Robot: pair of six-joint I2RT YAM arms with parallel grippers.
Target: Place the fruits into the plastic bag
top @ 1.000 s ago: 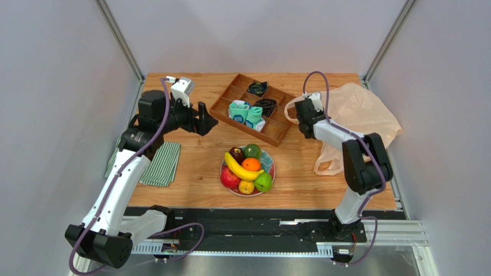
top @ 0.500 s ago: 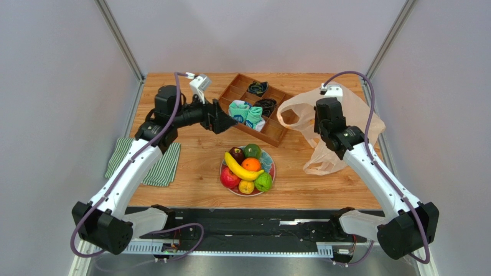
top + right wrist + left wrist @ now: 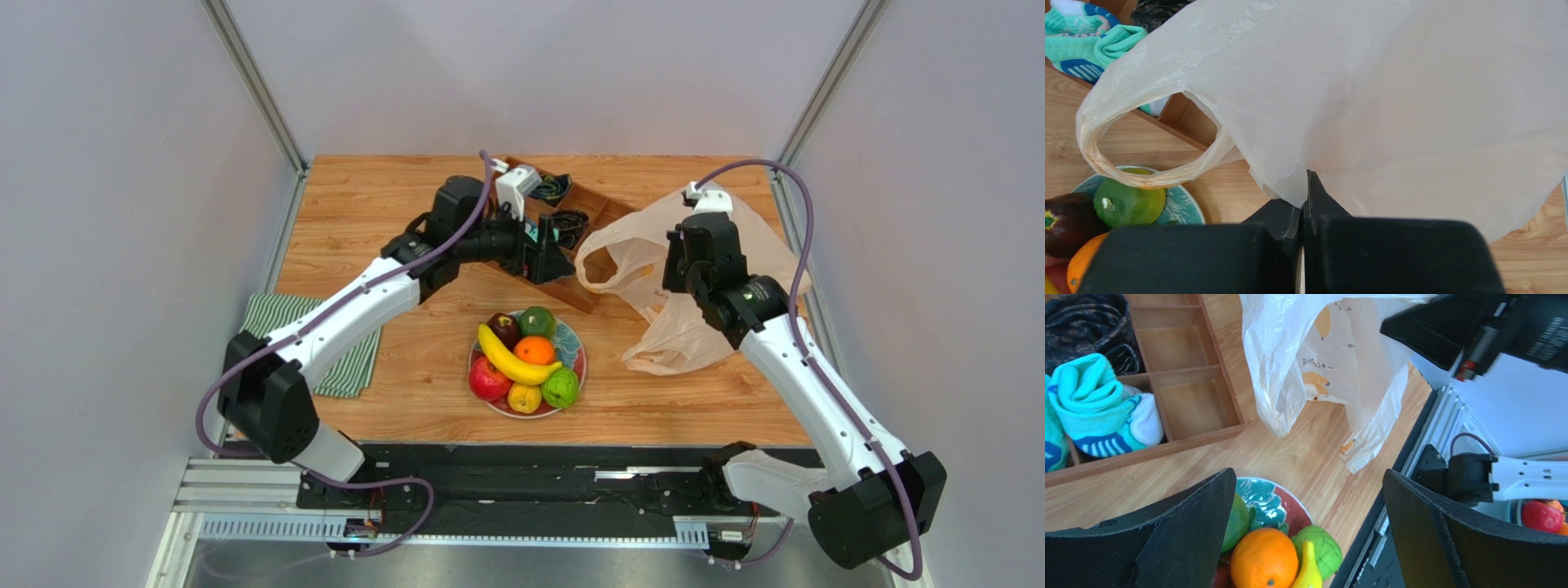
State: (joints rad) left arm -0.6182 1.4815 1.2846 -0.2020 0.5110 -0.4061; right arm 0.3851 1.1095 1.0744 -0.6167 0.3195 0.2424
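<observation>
Left pincer (image 3: 556,260) now nearer plastic bag (image 3: 1413,92)

Wood, thin plastic, soft cloth and shiny fruit.

The desk (image 3: 368,196) is smooth light wood with lines in it, and the tray (image 3: 1198,440) is darker brown wood. The plastic bag (image 3: 669,343) is thin, crinkly and partly see-through, with a soft shine. The socks (image 3: 1100,410) and the striped towel (image 3: 353,368) are cloth. The orange (image 3: 1264,558) has bumpy skin. The banana (image 3: 509,355) and red apple (image 3: 487,380) look smooth and glossy. The plate (image 3: 1266,499) is shiny. The left claw (image 3: 1309,478) and right claw (image 3: 1304,187) are dull black plastic.
</observation>
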